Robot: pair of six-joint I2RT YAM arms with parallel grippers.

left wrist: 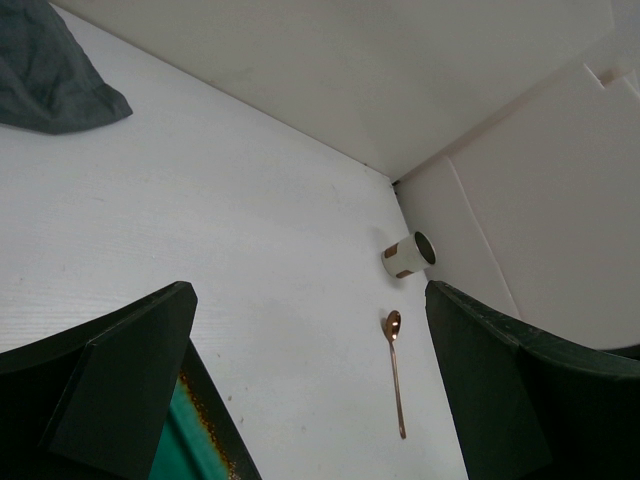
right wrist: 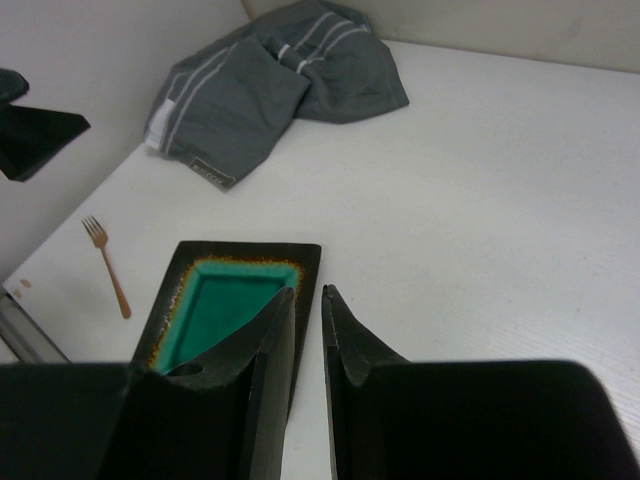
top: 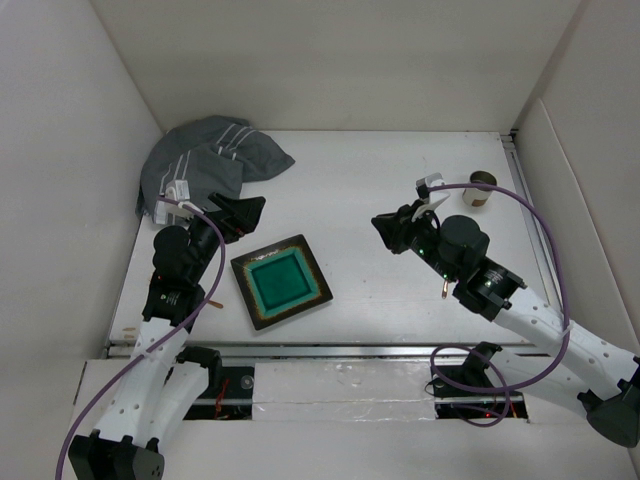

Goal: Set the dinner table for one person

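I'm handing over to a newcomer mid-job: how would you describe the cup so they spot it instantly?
Start at the white dinner table and go to its far right corner. The cup sits there alone. It is short and white with brown bands, unlike the slim copper spoon lying closer to the near edge.

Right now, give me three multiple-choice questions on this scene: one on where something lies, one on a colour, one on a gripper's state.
1. Where does the crumpled grey striped cloth lie? A) far-left corner of the white tabletop B) near edge C) far-right corner
2. The centre of the square dark-rimmed plate is: A) red B) teal C) white
3. The left gripper is: A) shut on a fork B) shut on the cloth C) open, empty
Answers: A, it bunches in that corner; B, the glaze shows teal; C, the left wrist view shows jaws wide apart, nothing between.
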